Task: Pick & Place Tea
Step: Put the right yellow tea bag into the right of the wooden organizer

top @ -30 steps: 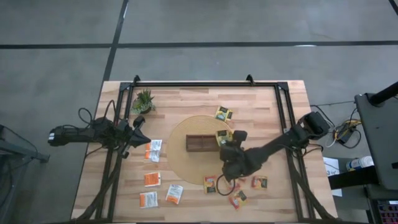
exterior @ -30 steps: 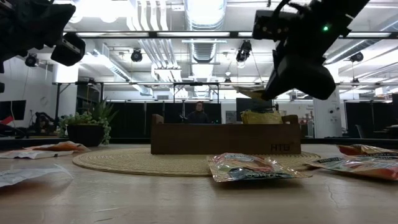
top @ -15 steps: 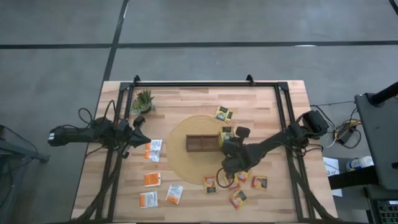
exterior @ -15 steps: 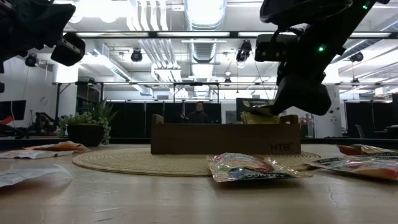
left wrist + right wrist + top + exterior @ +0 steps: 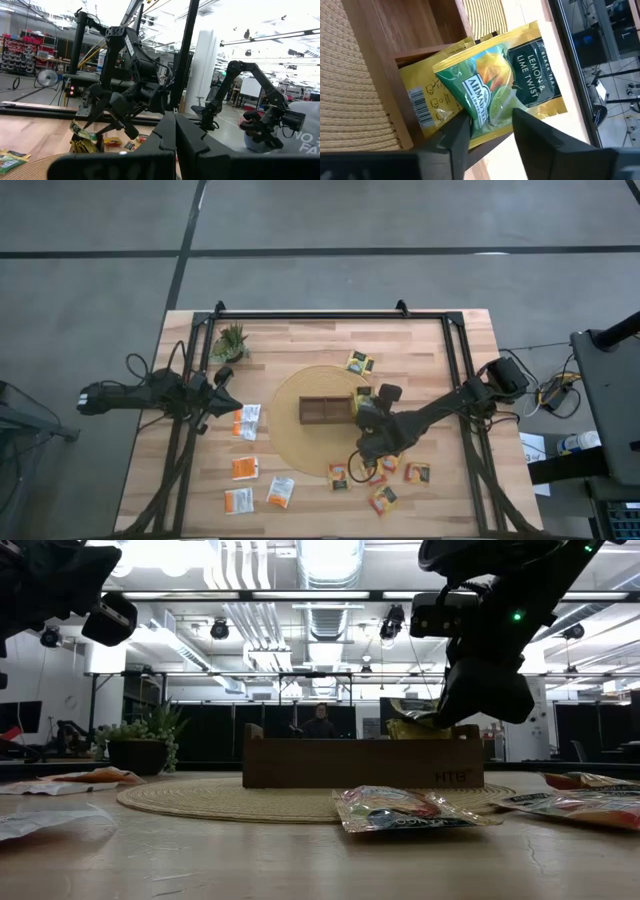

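Yellow-green foil tea sachet (image 5: 497, 82), centre frame, lies at the end compartment of the dark wooden tray (image 5: 415, 30). Right gripper (image 5: 490, 125) fingers spread, releasing. Next: lift clear, fetch another. Left gripper (image 5: 222, 392) closed, idle mid-left.

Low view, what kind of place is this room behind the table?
Probably a robotics lab or workshop hall: exposed ceiling ducts and strip lights overhead, dark partition panels along the back, and another robot arm in the left wrist view.

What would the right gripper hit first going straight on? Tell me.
The right gripper would first meet the yellow-green tea sachet just ahead, lying tilted over the wooden tray's end compartment; depth is hard to judge.
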You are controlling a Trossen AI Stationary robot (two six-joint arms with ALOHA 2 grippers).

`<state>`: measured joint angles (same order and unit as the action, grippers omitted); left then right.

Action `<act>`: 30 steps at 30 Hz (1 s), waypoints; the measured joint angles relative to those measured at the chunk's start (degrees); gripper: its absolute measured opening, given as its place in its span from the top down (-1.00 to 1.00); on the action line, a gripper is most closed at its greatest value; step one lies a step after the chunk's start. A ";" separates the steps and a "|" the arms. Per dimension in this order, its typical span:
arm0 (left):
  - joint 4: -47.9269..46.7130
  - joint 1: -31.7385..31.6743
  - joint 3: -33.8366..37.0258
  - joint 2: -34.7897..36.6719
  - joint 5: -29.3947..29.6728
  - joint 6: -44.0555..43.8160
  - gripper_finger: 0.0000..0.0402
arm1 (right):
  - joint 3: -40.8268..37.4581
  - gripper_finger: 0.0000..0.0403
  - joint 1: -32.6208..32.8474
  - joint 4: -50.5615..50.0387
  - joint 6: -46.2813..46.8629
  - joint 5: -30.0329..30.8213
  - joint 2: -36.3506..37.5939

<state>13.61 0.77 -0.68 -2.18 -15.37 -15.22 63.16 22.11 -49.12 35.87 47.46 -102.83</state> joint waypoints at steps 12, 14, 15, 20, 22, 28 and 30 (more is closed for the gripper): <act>0.00 -0.01 0.01 -0.01 0.01 0.00 1.00 | 0.23 -0.20 -0.02 -0.22 -0.03 -1.03 0.37; 0.00 0.00 -0.01 0.01 0.01 -0.01 1.00 | 0.49 -0.27 -0.15 -0.33 0.06 -0.06 0.75; 0.00 0.01 0.00 0.00 0.00 0.00 1.00 | 0.59 -0.31 -0.15 -0.32 0.17 0.29 1.07; 0.02 0.00 -0.01 0.01 0.00 -0.01 1.00 | 0.87 -0.43 -0.20 -0.30 0.16 -0.94 2.03; 0.00 0.01 -0.01 0.01 -0.01 -0.02 1.00 | 0.57 -0.46 -0.20 -0.24 -0.19 -4.36 2.10; 0.00 0.00 0.00 0.01 0.01 -0.02 1.00 | -0.39 -0.48 -0.26 -0.65 -0.01 -5.67 2.72; 0.00 -0.01 -0.01 0.01 0.01 -0.02 1.00 | -0.40 -0.47 -0.39 -0.61 0.06 -5.53 3.17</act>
<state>13.61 0.76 -0.69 -2.17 -15.36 -15.24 62.75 21.72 -49.73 35.93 41.93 -99.65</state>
